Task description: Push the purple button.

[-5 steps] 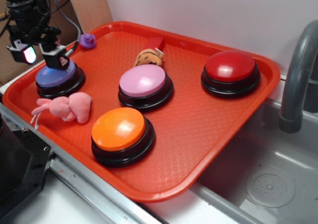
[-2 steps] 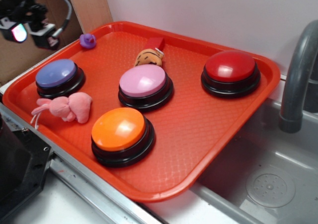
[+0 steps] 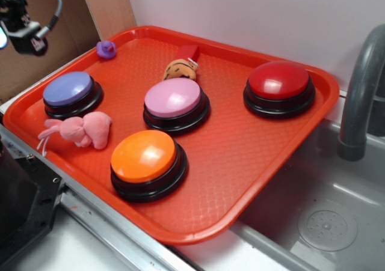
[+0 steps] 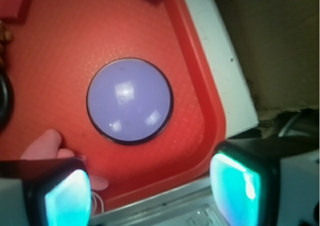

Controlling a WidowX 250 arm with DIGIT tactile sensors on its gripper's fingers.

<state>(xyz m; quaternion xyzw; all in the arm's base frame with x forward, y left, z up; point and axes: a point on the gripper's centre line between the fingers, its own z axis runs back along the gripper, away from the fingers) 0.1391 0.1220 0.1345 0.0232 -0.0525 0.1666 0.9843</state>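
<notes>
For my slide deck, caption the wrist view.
Open hand high above the purple button on the red tray.

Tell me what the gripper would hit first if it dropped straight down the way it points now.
Probably the red tray's near rim or the ledge beside it; the gripper, open, sits off the purple button. Depth is uncertain.

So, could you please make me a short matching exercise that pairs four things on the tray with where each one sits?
Things:
1. purple button
2. red button
3. orange button
4. small purple duck

Places:
A. far right of the tray
B. far left corner
C. near edge, in front of the pink button
D. left side, beside the pink plush bunny

Pairs: 1-D, 2-A, 3-C, 4-B
</notes>
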